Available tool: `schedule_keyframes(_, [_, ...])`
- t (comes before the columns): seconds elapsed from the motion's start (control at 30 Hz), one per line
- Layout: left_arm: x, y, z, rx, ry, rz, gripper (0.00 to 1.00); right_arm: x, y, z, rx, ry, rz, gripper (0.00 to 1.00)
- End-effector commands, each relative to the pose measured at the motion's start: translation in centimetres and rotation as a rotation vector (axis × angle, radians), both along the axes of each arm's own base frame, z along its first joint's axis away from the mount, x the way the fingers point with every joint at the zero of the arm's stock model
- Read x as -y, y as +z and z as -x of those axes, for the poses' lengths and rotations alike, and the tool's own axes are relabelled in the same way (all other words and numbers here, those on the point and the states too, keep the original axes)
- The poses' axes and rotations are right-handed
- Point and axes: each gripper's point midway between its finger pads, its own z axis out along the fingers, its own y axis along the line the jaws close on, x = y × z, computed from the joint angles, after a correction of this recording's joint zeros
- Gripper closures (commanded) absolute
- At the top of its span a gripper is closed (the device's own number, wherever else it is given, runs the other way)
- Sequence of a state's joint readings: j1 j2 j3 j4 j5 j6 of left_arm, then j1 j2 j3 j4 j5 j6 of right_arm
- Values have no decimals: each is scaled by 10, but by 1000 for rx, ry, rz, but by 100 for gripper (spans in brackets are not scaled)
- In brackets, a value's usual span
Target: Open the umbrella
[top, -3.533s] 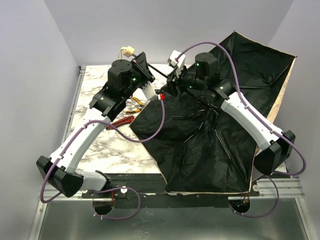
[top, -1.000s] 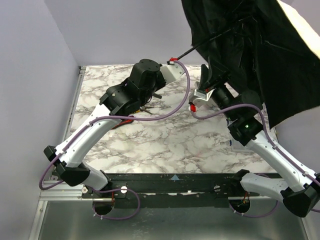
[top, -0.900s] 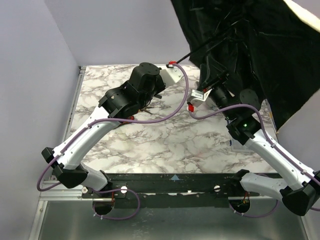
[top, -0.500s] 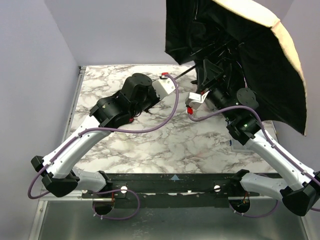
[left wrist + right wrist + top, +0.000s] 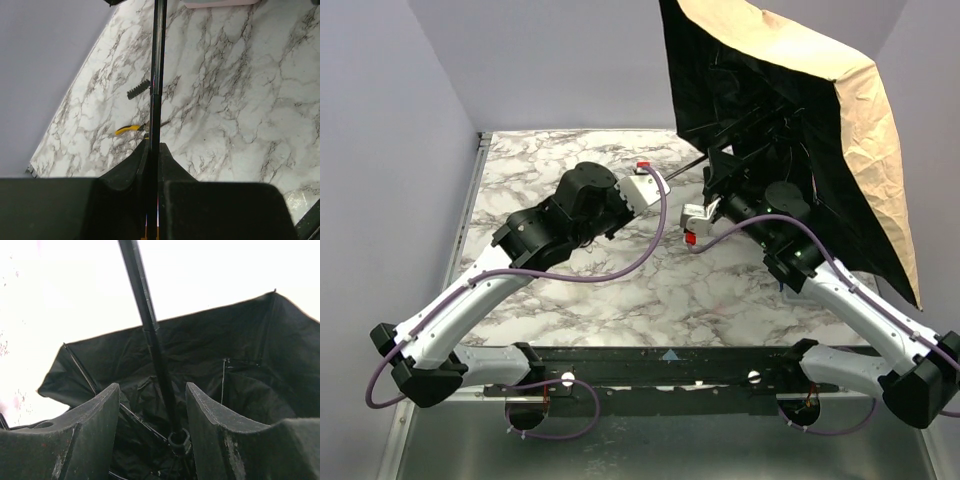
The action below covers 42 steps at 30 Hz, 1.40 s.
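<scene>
The umbrella (image 5: 790,110) is held up above the table's far right, its black ribbed lining facing left and its peach-beige outside (image 5: 865,150) facing right. The slim black shaft (image 5: 692,162) slants from the canopy down to my left gripper (image 5: 655,180), which is shut on it. In the left wrist view the shaft (image 5: 156,75) rises straight out of the pinched left gripper (image 5: 154,146). My right gripper (image 5: 152,387) stands open on either side of the shaft (image 5: 150,325) without touching it, just short of the runner ring (image 5: 179,439). From above, the right gripper (image 5: 718,172) sits under the canopy.
Yellow-handled pliers (image 5: 127,129) and a small black toothed piece (image 5: 138,90) lie on the marble table (image 5: 620,290) below the left wrist. Lilac walls close in the left and back. The canopy overhangs the table's right edge.
The canopy has tipped so that more peach outside shows. Both wrists have shifted right, the left one also down. The right jaws have narrowed round the shaft.
</scene>
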State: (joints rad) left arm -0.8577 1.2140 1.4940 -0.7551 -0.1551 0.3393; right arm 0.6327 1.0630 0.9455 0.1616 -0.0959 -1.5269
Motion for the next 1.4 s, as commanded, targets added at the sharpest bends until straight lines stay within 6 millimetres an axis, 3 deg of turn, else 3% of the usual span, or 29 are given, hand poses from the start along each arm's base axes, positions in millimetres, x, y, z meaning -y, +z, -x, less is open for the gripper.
schedule_keyframes(0.0, [9, 45, 4, 111, -44, 160, 100, 4, 9, -7, 69, -36, -12, 44])
schedule_keyframes(0.1, [8, 45, 6, 123, -54, 162, 100, 3, 9, -13, 91, -56, -20, 44])
schedule_keyframes(0.2, [6, 41, 7, 120, -53, 156, 100, 5, 16, -24, 125, -101, -46, 52])
schedule_keyframes(0.43, [-1, 35, 9, 93, -17, 169, 100, 36, 24, -38, 148, -217, -53, 67])
schedule_keyframes(0.67, [-5, 32, 11, 76, -16, 190, 100, 59, 16, -44, 138, -259, -25, 71])
schedule_keyframes(0.73, [-4, 31, 15, 68, -34, 194, 100, 62, 14, -49, 135, -269, -20, 77])
schedule_keyframes(0.8, [-2, 25, 22, 42, -72, 187, 100, 65, 18, -53, 148, -273, -26, 89])
schedule_keyframes(0.87, [3, 17, 30, -5, -122, 162, 100, 61, 28, -54, 183, -253, -35, 99])
schedule_keyframes(0.9, [5, 10, 32, -35, -130, 146, 100, 57, 34, -54, 203, -231, -42, 100])
schedule_keyframes(0.97, [6, -1, 32, -76, -130, 110, 82, 51, 48, -54, 239, -205, -59, 100])
schedule_keyframes(1.07, [5, -17, 25, -114, -105, 43, 63, 44, 71, -53, 303, -173, -78, 100])
schedule_keyframes(1.37, [-12, -68, 13, -233, 11, -167, 59, 33, 122, -47, 449, -123, -76, 100])
